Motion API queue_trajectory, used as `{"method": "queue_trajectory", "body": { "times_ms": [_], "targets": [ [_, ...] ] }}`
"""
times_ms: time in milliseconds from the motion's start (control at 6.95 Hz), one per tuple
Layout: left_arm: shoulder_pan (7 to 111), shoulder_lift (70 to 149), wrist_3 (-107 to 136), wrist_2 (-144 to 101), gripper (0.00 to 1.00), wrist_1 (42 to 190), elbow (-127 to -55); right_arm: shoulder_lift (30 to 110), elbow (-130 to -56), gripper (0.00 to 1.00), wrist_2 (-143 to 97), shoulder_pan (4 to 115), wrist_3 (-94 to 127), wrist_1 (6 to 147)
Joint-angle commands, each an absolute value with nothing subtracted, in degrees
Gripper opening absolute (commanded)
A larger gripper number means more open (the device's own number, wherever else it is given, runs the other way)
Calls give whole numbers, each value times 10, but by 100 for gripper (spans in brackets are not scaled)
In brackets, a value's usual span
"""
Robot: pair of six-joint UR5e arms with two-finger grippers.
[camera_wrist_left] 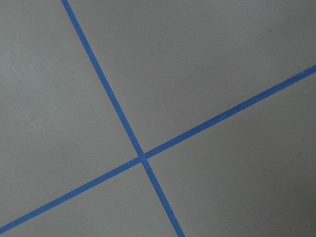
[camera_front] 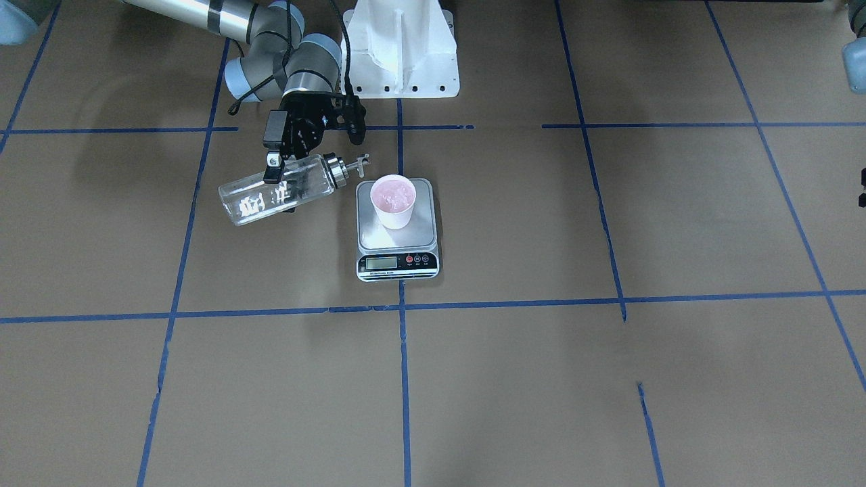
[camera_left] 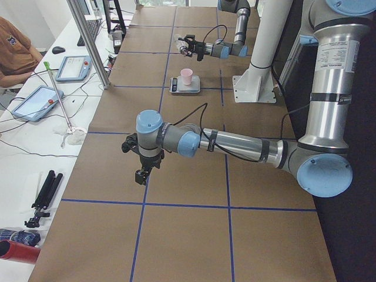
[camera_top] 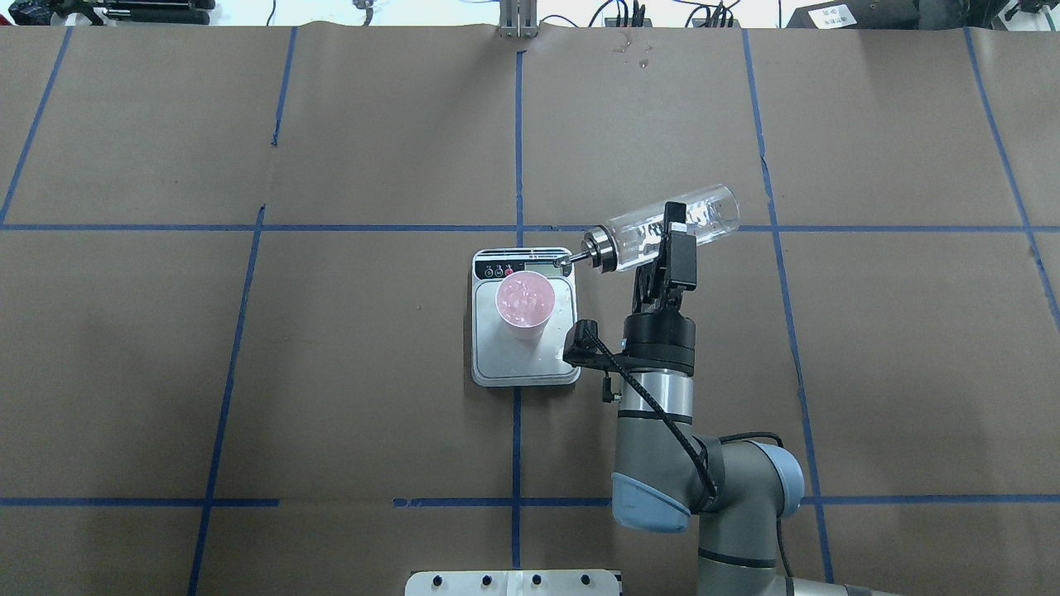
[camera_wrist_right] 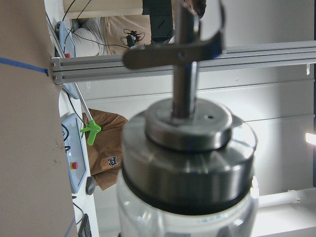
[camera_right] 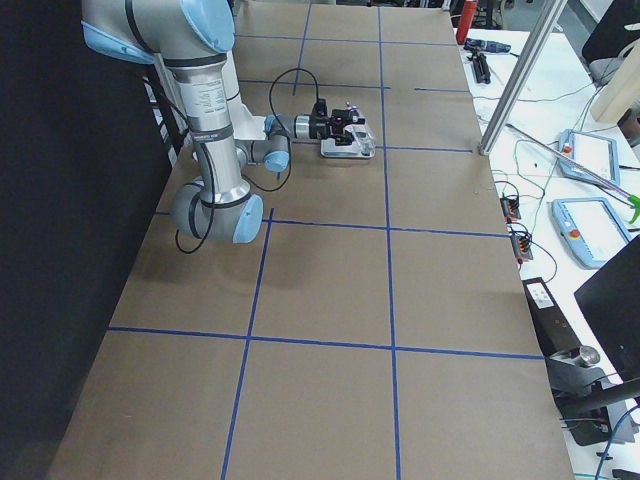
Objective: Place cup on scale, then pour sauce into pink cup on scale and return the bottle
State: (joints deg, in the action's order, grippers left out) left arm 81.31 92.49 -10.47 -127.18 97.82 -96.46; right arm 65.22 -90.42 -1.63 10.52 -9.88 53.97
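Note:
The pink cup (camera_top: 523, 300) stands upright on the scale (camera_top: 489, 372) near the table's middle; cup (camera_front: 394, 199) and scale (camera_front: 398, 260) also show in the front view. My right gripper (camera_top: 671, 237) is shut on the clear glass bottle (camera_top: 700, 217) and holds it tilted almost flat in the air, to the right of the scale. Its metal cap and spout (camera_top: 571, 259) point at the scale's display end, beside the cup. No stream shows. The right wrist view shows the cap (camera_wrist_right: 187, 148) close up. My left gripper (camera_left: 141, 174) hangs over bare table far from the scale; I cannot tell whether it is open.
The white robot base mount (camera_front: 399, 54) stands on my side of the scale. Blue tape lines (camera_wrist_left: 143, 157) cross the brown paper table. An operator (camera_left: 12, 47), tablets and cables are beyond the table's far edge in the left exterior view.

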Motion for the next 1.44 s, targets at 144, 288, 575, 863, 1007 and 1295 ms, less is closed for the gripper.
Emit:
{"method": "queue_trajectory", "body": {
  "times_ms": [144,288,575,863,1007,1295],
  "targets": [
    [814,929,-104,-1272,100,978,-966,650,-910,0,-71,107,-89,403],
    [814,932,-103,-1272,100,978,-969,655,-910,0,-87,108,-73,328],
    [821,931,-101,-1272,100,975,-988,670,-909,0,-90,109,-10,308],
    [821,931,-100,-1271,100,976,-991,684,-910,0,-119,109,101,308],
    [821,931,-100,-1271,100,976,-991,685,-910,0,-133,112,112,308],
    [821,931,-100,-1271,100,976,-991,686,-911,0,-187,133,119,308]
  ]
}}
